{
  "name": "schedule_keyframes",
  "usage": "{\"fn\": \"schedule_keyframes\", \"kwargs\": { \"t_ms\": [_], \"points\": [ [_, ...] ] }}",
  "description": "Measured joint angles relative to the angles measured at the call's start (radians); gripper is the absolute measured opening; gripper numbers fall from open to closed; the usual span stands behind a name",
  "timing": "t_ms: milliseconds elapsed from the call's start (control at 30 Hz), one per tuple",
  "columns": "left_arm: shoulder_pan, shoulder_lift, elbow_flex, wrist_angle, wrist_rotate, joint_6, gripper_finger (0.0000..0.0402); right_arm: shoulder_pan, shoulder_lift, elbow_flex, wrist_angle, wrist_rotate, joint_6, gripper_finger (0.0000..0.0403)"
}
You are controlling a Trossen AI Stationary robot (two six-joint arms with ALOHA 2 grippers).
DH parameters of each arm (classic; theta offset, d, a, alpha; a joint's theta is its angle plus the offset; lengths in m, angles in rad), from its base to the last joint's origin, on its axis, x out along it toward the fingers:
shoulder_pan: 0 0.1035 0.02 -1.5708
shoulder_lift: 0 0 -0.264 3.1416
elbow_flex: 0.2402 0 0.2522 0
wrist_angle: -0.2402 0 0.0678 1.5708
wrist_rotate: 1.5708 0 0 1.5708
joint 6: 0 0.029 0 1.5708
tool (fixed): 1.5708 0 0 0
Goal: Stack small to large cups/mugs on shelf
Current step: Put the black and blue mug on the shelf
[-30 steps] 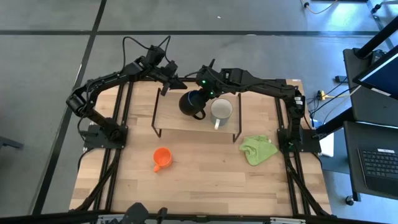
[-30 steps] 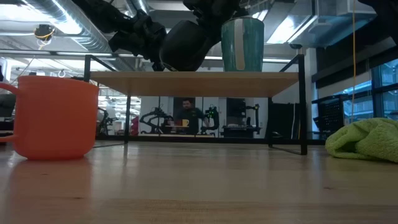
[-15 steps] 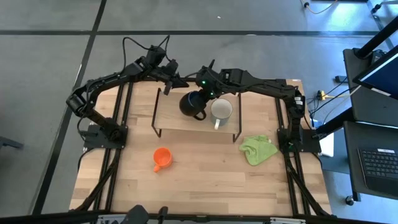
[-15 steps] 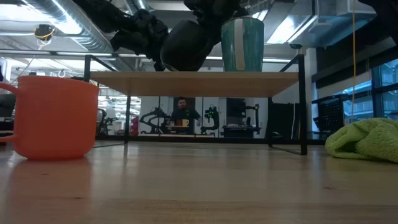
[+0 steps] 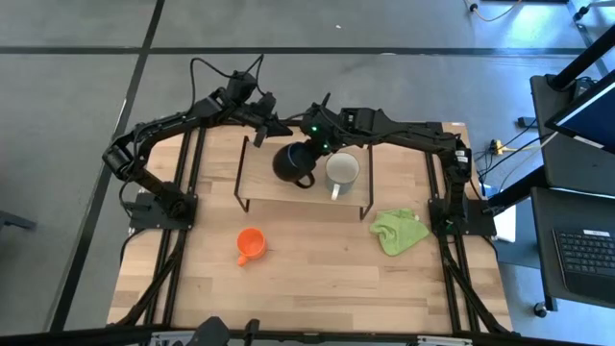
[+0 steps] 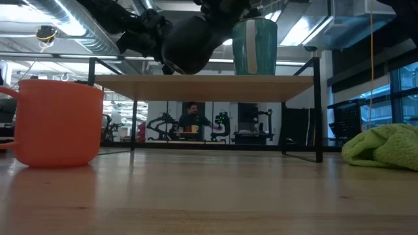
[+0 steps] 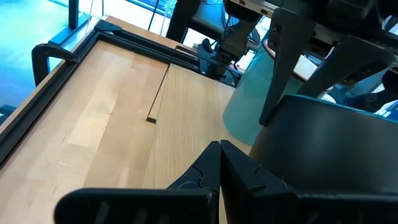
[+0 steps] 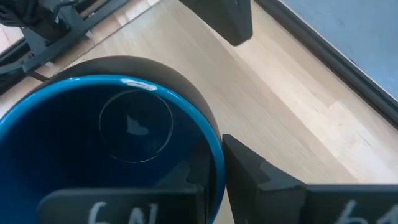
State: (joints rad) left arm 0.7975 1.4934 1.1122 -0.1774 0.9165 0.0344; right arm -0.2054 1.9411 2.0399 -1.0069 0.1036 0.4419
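The dark blue mug (image 5: 291,160) is tilted over the shelf (image 5: 259,183), its blue inside facing my right gripper (image 5: 310,146), which is shut on it. Whether its bottom (image 6: 186,65) touches the shelf board (image 6: 196,88) I cannot tell. The white mug (image 5: 341,171) stands upright on the shelf just right of it. The small orange mug (image 5: 249,244) stands on the table nearer the front. My left gripper (image 7: 219,149) is shut and empty at the shelf's far left (image 5: 273,126), close beside the blue mug (image 7: 323,143). My right gripper holds the blue mug's wall at the rim (image 8: 214,152), one finger inside the mug (image 8: 180,186) and one outside (image 8: 255,174). The fingers come slanting down from the far right. The mug hangs tilted, its handle (image 5: 306,180) toward the table's near side.
A lime-green cloth (image 5: 401,232) lies on the table right of the shelf. The shelf's black wire legs (image 6: 318,111) stand at its ends. A person shows in the room behind the table (image 6: 191,121).
My right gripper has carried the blue mug a little toward the table's left edge above the shelf, away from the white mug. The mug stays tilted in the hold.
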Motion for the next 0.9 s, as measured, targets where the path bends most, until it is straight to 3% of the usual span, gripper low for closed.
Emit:
{"fn": "schedule_keyframes", "kwargs": {
  "t_ms": [900],
  "points": [
    [-0.011, 0.0, 0.0, 0.0, 0.017, -0.008, 0.0, -0.008, 0.0, 0.0, -0.09, 0.046, -0.077, 0.0033]
  ]
}}
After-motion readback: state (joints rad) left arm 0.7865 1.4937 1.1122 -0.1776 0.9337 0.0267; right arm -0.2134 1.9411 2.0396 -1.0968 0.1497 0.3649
